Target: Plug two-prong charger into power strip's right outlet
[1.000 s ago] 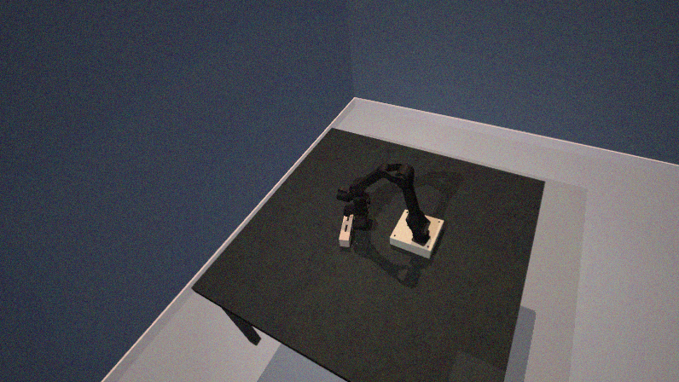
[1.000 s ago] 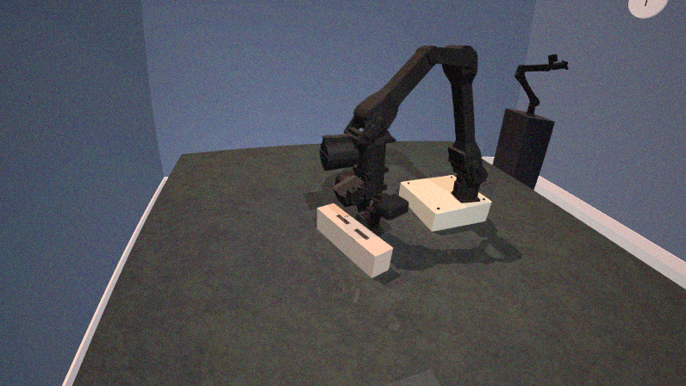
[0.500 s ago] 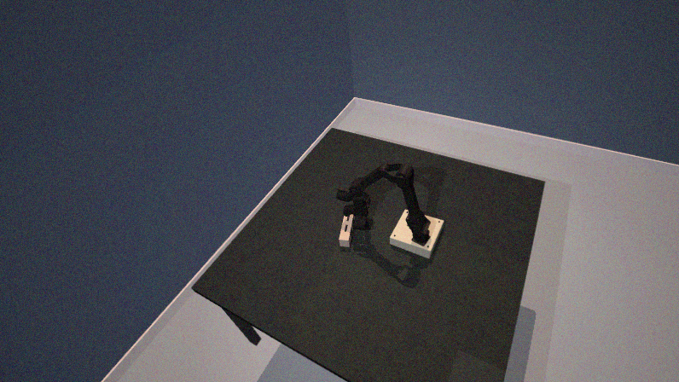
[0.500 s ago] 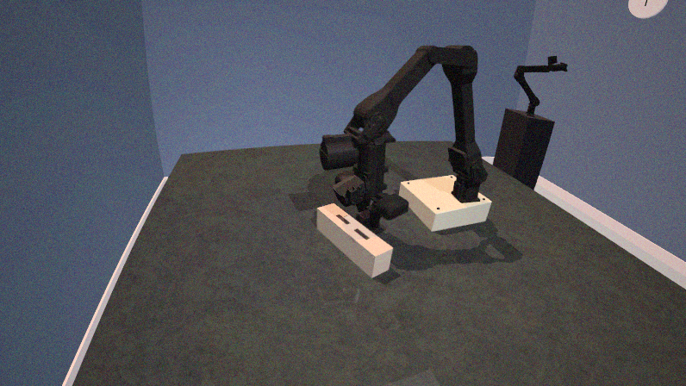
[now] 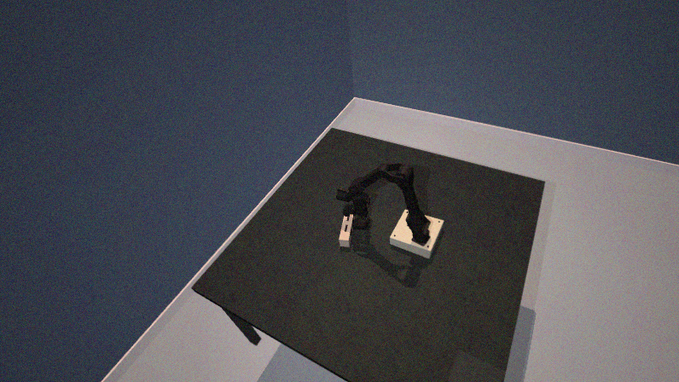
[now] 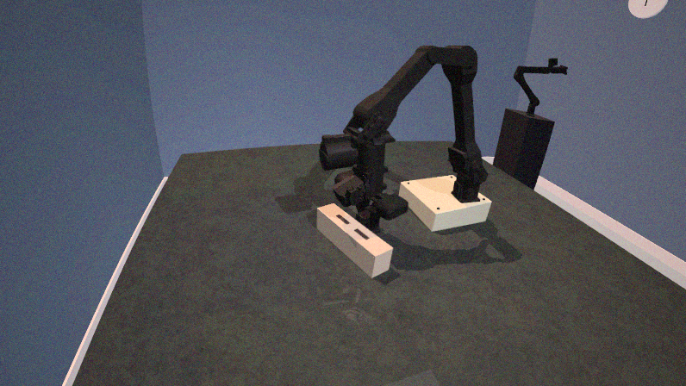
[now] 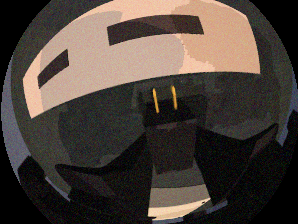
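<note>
The white power strip (image 5: 345, 238) (image 6: 346, 245) lies on the table, with two dark outlets in its top; the right outlet (image 7: 155, 30) and the left outlet (image 7: 53, 68) show in the wrist view. My gripper (image 6: 371, 221) (image 7: 168, 131) is shut on the black charger (image 7: 172, 150), beside the strip's long side that faces the arm's base. Two yellow prongs (image 7: 157, 101) stick out beyond the fingers. In the wrist view they lie just short of the strip's near edge, below the right outlet, and are not in an outlet. The top and exterior views hide the prongs.
The arm's white base block (image 5: 401, 232) (image 6: 427, 198) stands close to the strip. The dark table (image 5: 285, 265) (image 6: 230, 297) carries both. A dark pedestal (image 6: 523, 143) with a small arm stands beyond the table.
</note>
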